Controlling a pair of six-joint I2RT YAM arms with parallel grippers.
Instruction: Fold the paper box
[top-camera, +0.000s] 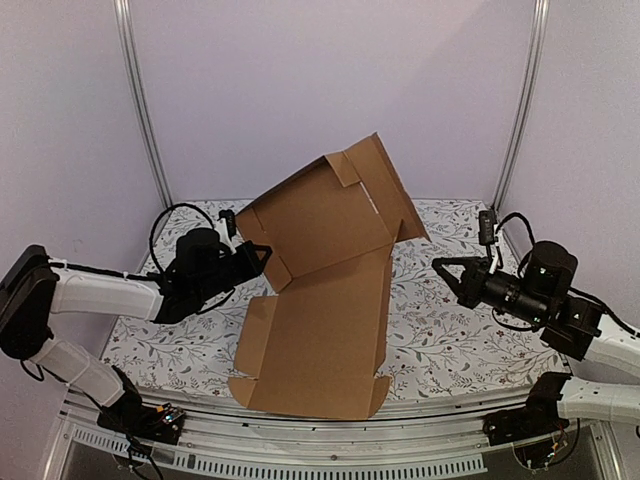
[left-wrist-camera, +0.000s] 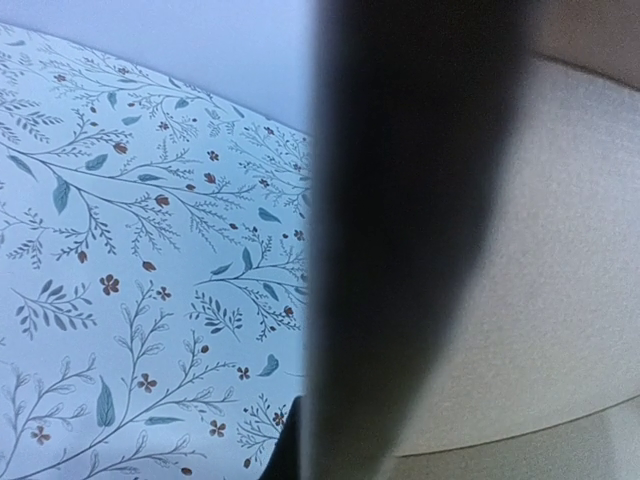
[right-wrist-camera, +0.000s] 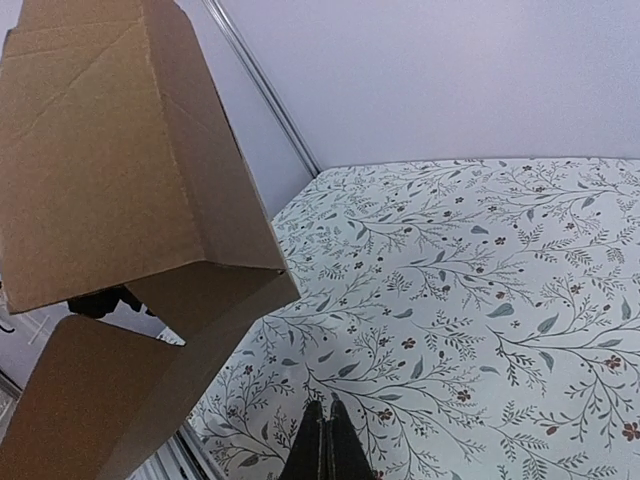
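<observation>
Two grippers are in view. The box (top-camera: 320, 335) sits mid-table (top-camera: 455, 345), its near half sloping down toward the front and its far half raised at a slant. The left gripper (top-camera: 256, 258) is clamped on the left flap of the raised half. The right gripper (top-camera: 440, 268) is off to the box's right, clear of it, its fingertips pressed together on nothing.

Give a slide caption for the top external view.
Left tool holds the paper box half raised above the table; right tool, shut, hangs clear.
</observation>
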